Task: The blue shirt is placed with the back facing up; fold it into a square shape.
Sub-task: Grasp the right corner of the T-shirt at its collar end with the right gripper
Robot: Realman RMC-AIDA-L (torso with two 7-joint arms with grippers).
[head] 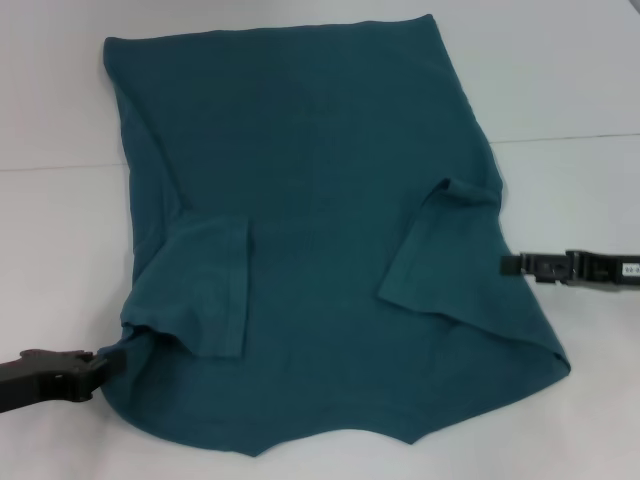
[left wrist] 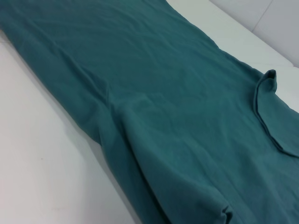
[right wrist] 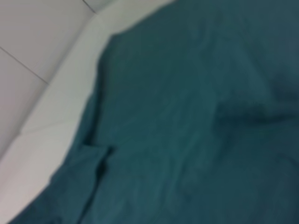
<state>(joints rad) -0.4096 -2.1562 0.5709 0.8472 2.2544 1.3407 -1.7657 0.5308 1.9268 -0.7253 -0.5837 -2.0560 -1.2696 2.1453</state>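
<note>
On the white table (head: 60, 230) before us, the blue shirt (head: 320, 220) lies spread with its plain side up, hem at the far side and shoulders near us, both sleeves already turned in over the body: the left sleeve (head: 215, 290) and the right sleeve (head: 440, 240) each lie as a flap on the back panel. We have the left gripper (head: 108, 362) low at the near left corner, touching the bunched shoulder fabric there; it looks pinched on that cloth, though its tips are partly buried in the fold. We have the right gripper (head: 512, 264) just beside the shirt's right edge, and we cannot tell whether its claw is wide or narrow.

What worries us now is the lopsidedness. If only the left side has cloth in hand, lifting would drag the shirt askew and the folded sleeves could flop back open. The near left corner is already wrinkled into a lump, so we judge that a shallow pinch could slip off, or catch only the top layer and peel the sleeve away. The right edge runs slanted, and a grab too far along it would leave a crooked fold rather than a square.
</note>
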